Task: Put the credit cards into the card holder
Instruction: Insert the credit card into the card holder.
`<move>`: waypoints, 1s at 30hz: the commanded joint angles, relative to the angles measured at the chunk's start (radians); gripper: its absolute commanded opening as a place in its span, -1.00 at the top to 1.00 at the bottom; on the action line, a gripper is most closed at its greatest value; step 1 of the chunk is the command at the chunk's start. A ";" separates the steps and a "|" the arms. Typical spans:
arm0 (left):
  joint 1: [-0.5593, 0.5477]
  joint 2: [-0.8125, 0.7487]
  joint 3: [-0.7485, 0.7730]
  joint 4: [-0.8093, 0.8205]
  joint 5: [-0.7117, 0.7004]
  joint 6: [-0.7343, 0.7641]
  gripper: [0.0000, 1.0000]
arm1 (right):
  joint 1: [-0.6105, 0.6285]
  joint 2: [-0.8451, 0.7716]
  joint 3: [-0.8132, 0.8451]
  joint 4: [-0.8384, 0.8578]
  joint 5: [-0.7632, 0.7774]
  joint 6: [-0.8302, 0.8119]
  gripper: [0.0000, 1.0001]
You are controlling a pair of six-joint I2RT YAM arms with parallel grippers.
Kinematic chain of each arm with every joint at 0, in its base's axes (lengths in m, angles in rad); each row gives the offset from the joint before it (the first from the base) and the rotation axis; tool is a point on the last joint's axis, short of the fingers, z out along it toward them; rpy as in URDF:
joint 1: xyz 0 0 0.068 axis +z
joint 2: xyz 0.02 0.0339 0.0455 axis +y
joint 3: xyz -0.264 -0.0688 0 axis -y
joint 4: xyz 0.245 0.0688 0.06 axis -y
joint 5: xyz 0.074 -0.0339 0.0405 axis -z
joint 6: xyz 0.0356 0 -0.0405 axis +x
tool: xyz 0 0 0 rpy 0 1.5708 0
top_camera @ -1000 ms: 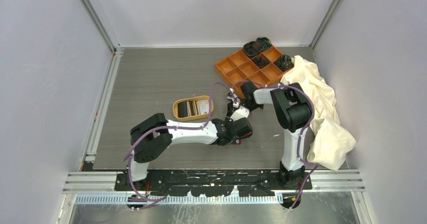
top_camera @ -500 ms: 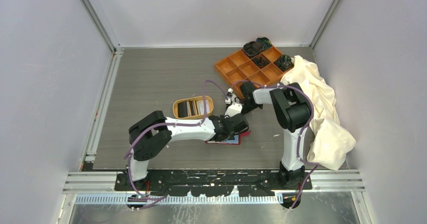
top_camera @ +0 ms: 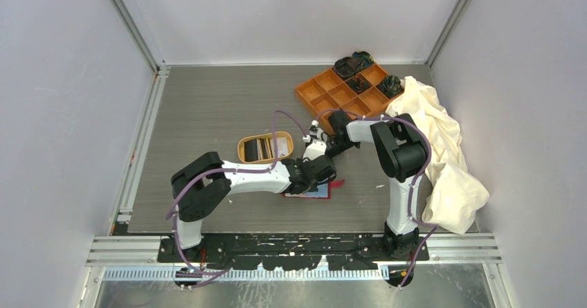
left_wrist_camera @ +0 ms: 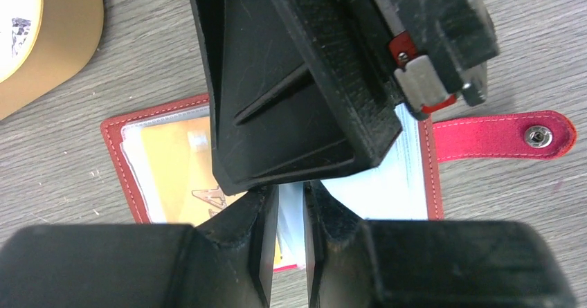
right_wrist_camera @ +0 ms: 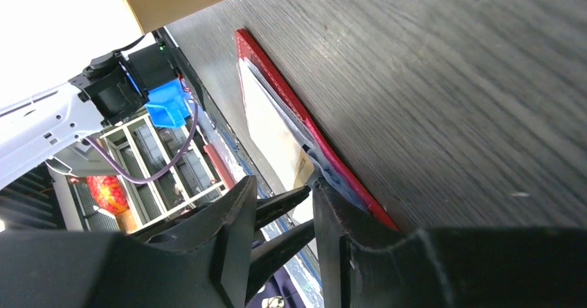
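The red card holder [top_camera: 309, 192] lies open on the table, partly under both grippers. In the left wrist view its red rim [left_wrist_camera: 118, 159] frames a clear pocket with a tan-gold card [left_wrist_camera: 173, 173], blue lining [left_wrist_camera: 374, 183] and the snap tab [left_wrist_camera: 505, 135]. My left gripper [left_wrist_camera: 291, 211] hovers over its middle fold, jaws a narrow gap apart with nothing between them. My right gripper [right_wrist_camera: 284, 187] stands open at the holder's far edge [right_wrist_camera: 304, 124], one fingertip [right_wrist_camera: 320, 183] touching the blue lining. More credit cards [top_camera: 257, 148] lie in the oval dish.
The oval tan dish [top_camera: 244, 157] sits just left of the grippers. An orange compartment tray [top_camera: 325, 97] with dark items stands at the back right, and a cream cloth [top_camera: 443, 149] is heaped along the right wall.
The card holder still lies open on the table. Both grippers have opened, the right one wider. The left arm has shifted slightly left.
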 commanded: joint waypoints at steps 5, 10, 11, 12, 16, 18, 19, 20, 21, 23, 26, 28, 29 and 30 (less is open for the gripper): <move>0.034 -0.081 -0.056 -0.011 -0.061 0.010 0.55 | 0.002 -0.082 0.023 -0.033 0.101 -0.094 0.10; 0.035 -0.123 -0.080 0.006 -0.052 0.020 0.53 | 0.003 -0.118 0.025 -0.047 0.114 -0.116 0.08; 0.034 -0.134 -0.086 0.010 -0.048 0.023 0.53 | 0.003 -0.124 0.027 -0.052 0.116 -0.123 0.08; 0.034 -0.147 -0.091 0.014 -0.038 0.028 0.53 | 0.003 -0.130 0.029 -0.056 0.118 -0.128 0.09; 0.035 -0.235 -0.135 0.060 0.045 0.075 0.52 | 0.002 -0.160 0.036 -0.074 0.127 -0.161 0.09; 0.033 -0.306 -0.187 0.111 0.080 0.100 0.51 | 0.003 -0.183 0.039 -0.084 0.136 -0.182 0.12; 0.033 -0.346 -0.225 0.137 0.090 0.111 0.50 | 0.003 -0.195 0.040 -0.089 0.143 -0.197 0.15; 0.033 -0.392 -0.268 0.169 0.100 0.121 0.48 | 0.003 -0.210 0.039 -0.094 0.152 -0.215 0.22; 0.033 -0.436 -0.313 0.198 0.104 0.128 0.46 | 0.003 -0.222 0.038 -0.099 0.157 -0.241 0.32; 0.040 -0.533 -0.407 0.253 0.105 0.129 0.29 | 0.006 -0.240 0.029 -0.088 0.177 -0.244 0.50; 0.084 -0.644 -0.555 0.325 0.147 0.112 0.18 | 0.026 -0.222 0.033 -0.091 0.211 -0.229 0.72; 0.143 -0.691 -0.618 0.358 0.204 0.084 0.19 | 0.044 -0.200 0.039 -0.098 0.224 -0.220 0.81; 0.169 -0.701 -0.641 0.369 0.229 0.077 0.19 | 0.054 -0.192 0.040 -0.099 0.235 -0.217 0.83; 0.189 -0.707 -0.660 0.374 0.249 0.072 0.20 | 0.064 -0.186 0.041 -0.098 0.252 -0.213 0.84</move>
